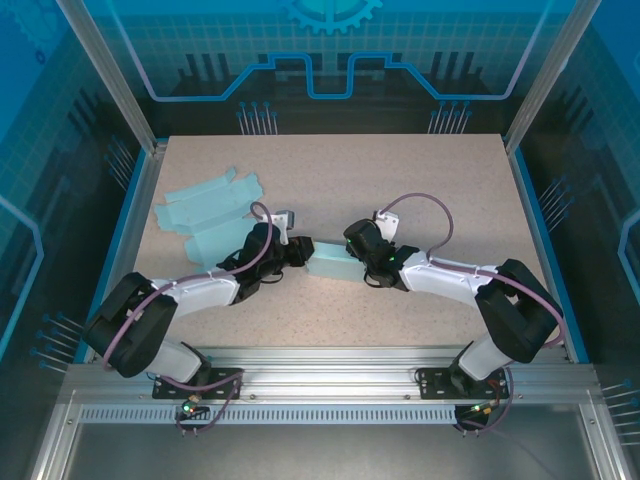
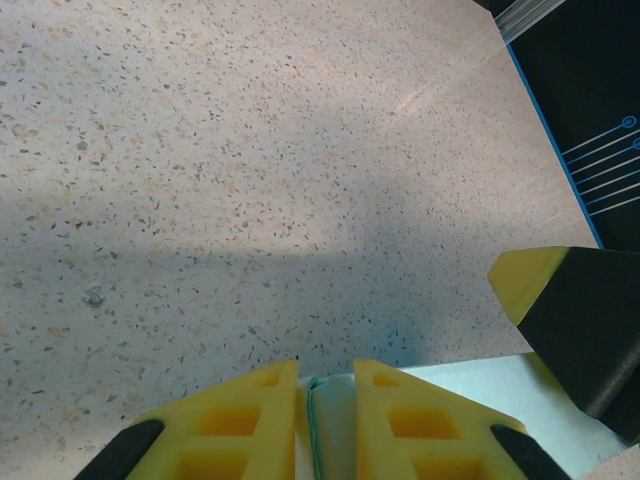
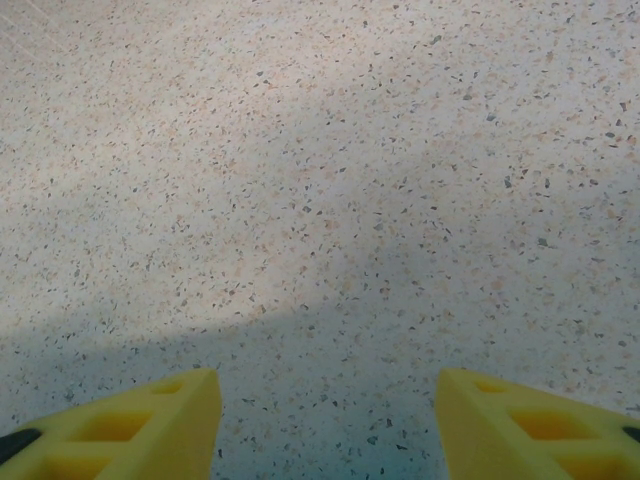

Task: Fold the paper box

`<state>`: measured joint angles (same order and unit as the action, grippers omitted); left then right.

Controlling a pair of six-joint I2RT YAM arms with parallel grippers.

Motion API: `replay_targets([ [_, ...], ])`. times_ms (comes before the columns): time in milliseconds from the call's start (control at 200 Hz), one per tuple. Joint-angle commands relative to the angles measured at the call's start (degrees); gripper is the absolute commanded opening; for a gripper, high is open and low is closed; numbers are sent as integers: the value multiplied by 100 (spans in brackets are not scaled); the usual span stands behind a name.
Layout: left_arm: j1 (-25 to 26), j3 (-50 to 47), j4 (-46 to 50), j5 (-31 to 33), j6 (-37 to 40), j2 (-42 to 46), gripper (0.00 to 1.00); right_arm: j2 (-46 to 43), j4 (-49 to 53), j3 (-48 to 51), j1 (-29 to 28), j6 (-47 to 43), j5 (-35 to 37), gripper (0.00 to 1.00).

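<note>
A pale teal paper box [image 1: 328, 262] lies on the table's middle between the two arms. My left gripper [image 1: 300, 254] reaches it from the left. In the left wrist view its yellow fingers [image 2: 250, 420] are shut on a thin upright flap of the box [image 2: 330, 425], and the box's flat top [image 2: 470, 390] runs off to the right. My right gripper [image 1: 362, 260] stands at the box's right end, and one of its fingers [image 2: 575, 315] hangs over the box. In the right wrist view my right gripper [image 3: 328, 400] is open, with bare table between its fingertips.
Several flat teal box blanks [image 1: 208, 208] lie spread at the back left of the speckled table [image 1: 420, 170]. Blue-edged walls and aluminium posts [image 1: 140, 130] ring the table. A table corner with a blue rim [image 2: 560, 130] shows in the left wrist view.
</note>
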<state>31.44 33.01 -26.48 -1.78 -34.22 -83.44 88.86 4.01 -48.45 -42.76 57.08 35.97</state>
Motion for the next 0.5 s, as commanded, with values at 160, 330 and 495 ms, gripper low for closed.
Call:
replay_targets([
  [160, -18, -700, 1031, 130, -144, -477, 22, -8, 1610, -668, -104, -875, -547, 63],
  [330, 41, -676, 1033, 277, -138, -407, 22, -44, 2398, -1633, -81, -1427, -662, 71],
  [495, 101, -681, 1031, 387, -153, -359, 22, -141, 2770, -2087, 6, -1660, -1232, 74],
])
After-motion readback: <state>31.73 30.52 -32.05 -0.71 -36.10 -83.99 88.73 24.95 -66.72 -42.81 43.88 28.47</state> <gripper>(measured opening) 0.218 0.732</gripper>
